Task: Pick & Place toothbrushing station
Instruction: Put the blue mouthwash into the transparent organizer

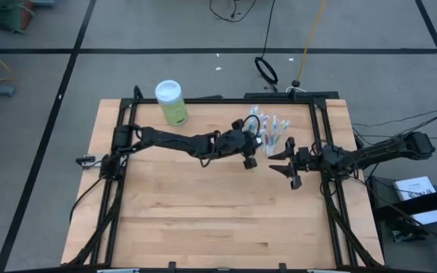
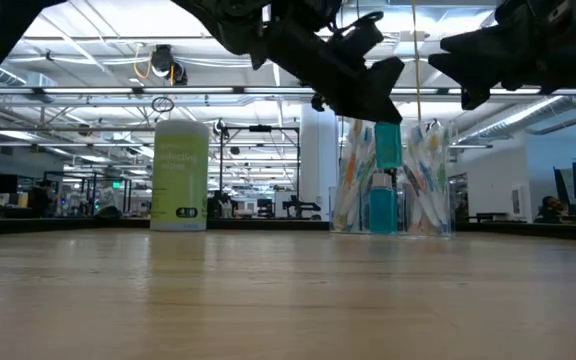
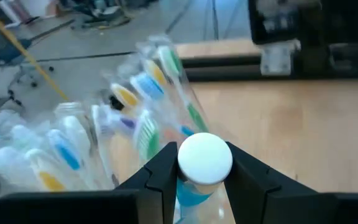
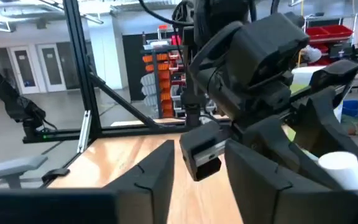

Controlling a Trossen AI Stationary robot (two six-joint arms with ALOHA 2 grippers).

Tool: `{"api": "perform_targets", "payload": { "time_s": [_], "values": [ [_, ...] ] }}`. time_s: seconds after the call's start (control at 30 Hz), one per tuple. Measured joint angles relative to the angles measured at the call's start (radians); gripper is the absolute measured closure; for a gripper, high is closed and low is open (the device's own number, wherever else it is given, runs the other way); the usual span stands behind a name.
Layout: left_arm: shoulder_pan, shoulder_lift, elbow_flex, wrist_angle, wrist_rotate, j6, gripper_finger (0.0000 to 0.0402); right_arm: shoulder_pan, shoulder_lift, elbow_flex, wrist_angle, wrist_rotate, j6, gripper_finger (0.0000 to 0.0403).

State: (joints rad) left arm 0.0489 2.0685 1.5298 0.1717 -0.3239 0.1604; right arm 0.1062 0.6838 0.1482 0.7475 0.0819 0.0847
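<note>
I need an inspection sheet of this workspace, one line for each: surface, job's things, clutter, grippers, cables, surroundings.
Surface: wooden table, bare over most of its top.
Job's things: clear cup full of toothbrushes stands at the far edge; a blue toothpaste tube with a white cap hangs above it.
Clutter: light-green canister with white lid, upright near the far left corner.
Grippers: left gripper is shut on the toothpaste tube, over the cup; right gripper is open, holds nothing, beside the cup.
Cables: black cable loop and other leads on the floor beyond the table.
Surroundings: grey tiled floor; a large hall with racks behind.
</note>
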Motion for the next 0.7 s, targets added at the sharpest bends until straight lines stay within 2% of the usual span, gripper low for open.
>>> {"api": "perform_targets", "payload": {
  "time_s": [0.17,0.27,0.43,0.7],
  "values": [
    [0.005,-0.006,0.030,0.005,-0.081,-0.144,0.0293,0.000,-0.005,0.000,0.003,0.007,-0.021,0.0314],
    [0.016,-0.007,0.038,-0.048,-0.099,-0.248,0.0293,0.000,-0.007,0.000,0.013,0.055,-0.020,0.0342],
    [0.018,-0.003,0.025,-0.045,-0.108,-0.277,0.0293,0.000,-0.005,0.000,0.008,0.105,-0.019,0.0391],
    [0.024,0.004,0.025,0.023,-0.121,-0.318,0.0293,0.000,-0.005,0.000,0.011,0.105,-0.019,0.0402]
  ]
}}
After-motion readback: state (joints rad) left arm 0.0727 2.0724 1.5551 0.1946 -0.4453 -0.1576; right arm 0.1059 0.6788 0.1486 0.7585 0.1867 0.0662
